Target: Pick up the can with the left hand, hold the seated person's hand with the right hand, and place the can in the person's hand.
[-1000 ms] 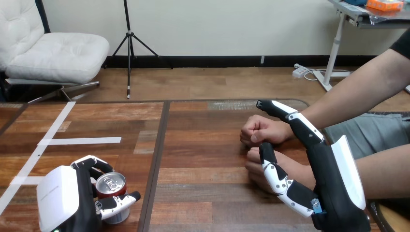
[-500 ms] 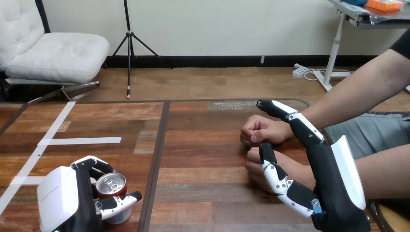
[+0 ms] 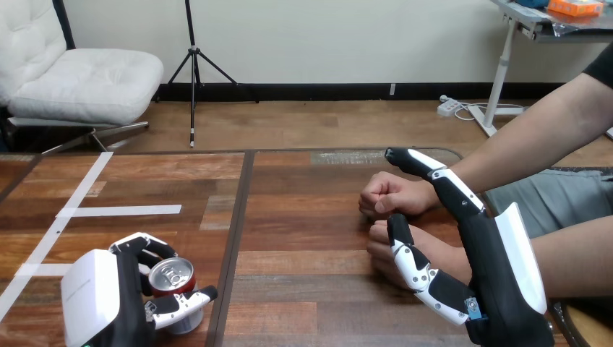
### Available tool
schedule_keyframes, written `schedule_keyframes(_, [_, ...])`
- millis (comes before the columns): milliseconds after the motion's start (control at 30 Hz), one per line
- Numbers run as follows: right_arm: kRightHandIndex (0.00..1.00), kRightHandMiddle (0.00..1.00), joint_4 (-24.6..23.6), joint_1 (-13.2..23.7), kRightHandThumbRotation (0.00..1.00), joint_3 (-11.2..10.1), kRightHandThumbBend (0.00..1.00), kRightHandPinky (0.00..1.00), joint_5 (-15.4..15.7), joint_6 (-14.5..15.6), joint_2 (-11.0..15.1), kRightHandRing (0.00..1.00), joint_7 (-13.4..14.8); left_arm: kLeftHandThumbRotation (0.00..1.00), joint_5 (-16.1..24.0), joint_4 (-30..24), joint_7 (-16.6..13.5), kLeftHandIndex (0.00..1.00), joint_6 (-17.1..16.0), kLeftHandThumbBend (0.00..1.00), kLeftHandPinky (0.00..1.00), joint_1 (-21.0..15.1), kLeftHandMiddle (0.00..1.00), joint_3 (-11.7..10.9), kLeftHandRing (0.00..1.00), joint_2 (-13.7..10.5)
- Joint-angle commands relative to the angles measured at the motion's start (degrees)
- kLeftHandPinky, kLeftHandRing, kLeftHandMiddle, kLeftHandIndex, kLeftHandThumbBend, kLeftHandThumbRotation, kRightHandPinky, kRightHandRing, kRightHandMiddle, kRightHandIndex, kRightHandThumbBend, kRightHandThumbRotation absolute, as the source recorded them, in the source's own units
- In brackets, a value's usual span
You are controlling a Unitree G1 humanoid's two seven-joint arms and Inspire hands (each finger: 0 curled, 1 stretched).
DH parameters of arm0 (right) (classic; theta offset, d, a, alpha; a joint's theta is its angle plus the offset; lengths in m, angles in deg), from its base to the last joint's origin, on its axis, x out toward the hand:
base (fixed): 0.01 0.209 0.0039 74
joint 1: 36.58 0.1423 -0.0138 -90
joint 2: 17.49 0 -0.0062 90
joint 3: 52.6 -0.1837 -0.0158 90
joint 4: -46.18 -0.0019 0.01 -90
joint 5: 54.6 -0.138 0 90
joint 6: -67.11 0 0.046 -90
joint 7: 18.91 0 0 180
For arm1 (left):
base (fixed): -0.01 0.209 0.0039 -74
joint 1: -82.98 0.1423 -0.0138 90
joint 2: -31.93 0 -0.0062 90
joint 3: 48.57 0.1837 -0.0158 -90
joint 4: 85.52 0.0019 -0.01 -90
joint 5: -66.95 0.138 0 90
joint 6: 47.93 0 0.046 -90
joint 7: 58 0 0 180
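Note:
A red can [image 3: 173, 287] with a silver top stands upright near the table's front left. My left hand [image 3: 108, 303] is curled round it, fingers behind and thumb across its front. At the right, my right hand [image 3: 484, 267] stands open with slightly bent fingers beside the person's two fists. The person's farther fist lies between my thumb and fingers, and the nearer fist is partly behind my thumb. My fingers are not curled round either fist.
White tape strips [image 3: 123, 210] cross the wooden table [image 3: 303, 289] at the left. A dark seam runs down the table's middle. The person's forearms [image 3: 535, 137] come in from the right edge.
My left hand and the can have shifted slightly to the right. The right hand and the person's fists have stayed put.

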Motion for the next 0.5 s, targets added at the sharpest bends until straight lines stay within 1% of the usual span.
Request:
schedule_keyframes(0, [0.82, 0.84, -2.5, 1.6, 0.0, -0.1, 0.22, 0.89, 0.1, -0.4, -0.1, 0.85, 0.5, 0.0, -0.8, -0.9, -1.4, 0.38, -3.4, 0.73, 0.22, -2.5, 0.37, -0.3, 0.29, -1.3])
schedule_keyframes(167, [0.82, 0.84, -2.3, 1.6, 0.0, -0.2, 0.22, 0.89, 0.2, -0.6, -0.2, 0.85, 0.7, 0.0, -2.5, -2.0, -1.1, 0.39, -6.5, 0.73, 0.23, -1.8, 0.37, -0.4, 0.29, -1.2])
schedule_keyframes(200, [0.82, 0.84, -2.4, 1.6, 0.0, -0.2, 0.22, 0.89, 0.2, -0.6, -0.1, 0.85, 0.7, 0.0, -3.6, -2.5, -0.8, 0.39, -8.1, 0.72, 0.23, -1.5, 0.37, -0.5, 0.29, -1.2])
schedule_keyframes(267, [0.82, 0.84, -2.4, 1.6, 0.0, -0.2, 0.22, 0.9, 0.3, -0.6, -0.1, 0.85, 0.7, 0.0, -4.8, -2.9, -0.4, 0.39, -10.0, 0.73, 0.23, -1.2, 0.38, -0.6, 0.3, -1.2])
schedule_keyframes(333, [0.82, 0.84, -2.4, 1.5, 0.0, -0.2, 0.22, 0.9, 0.1, -0.6, -0.1, 0.85, 0.6, 0.0, -7.1, -3.8, 0.5, 0.39, -12.3, 0.73, 0.23, -0.8, 0.38, -0.8, 0.3, -0.9])
schedule_keyframes(467, [0.82, 0.84, -2.4, 1.5, 0.0, -0.3, 0.22, 0.9, 0.0, -0.5, -0.1, 0.85, 0.6, 0.0, -9.2, -4.9, 0.8, 0.39, -16.3, 0.75, 0.24, -0.4, 0.38, -0.9, 0.3, -0.7])
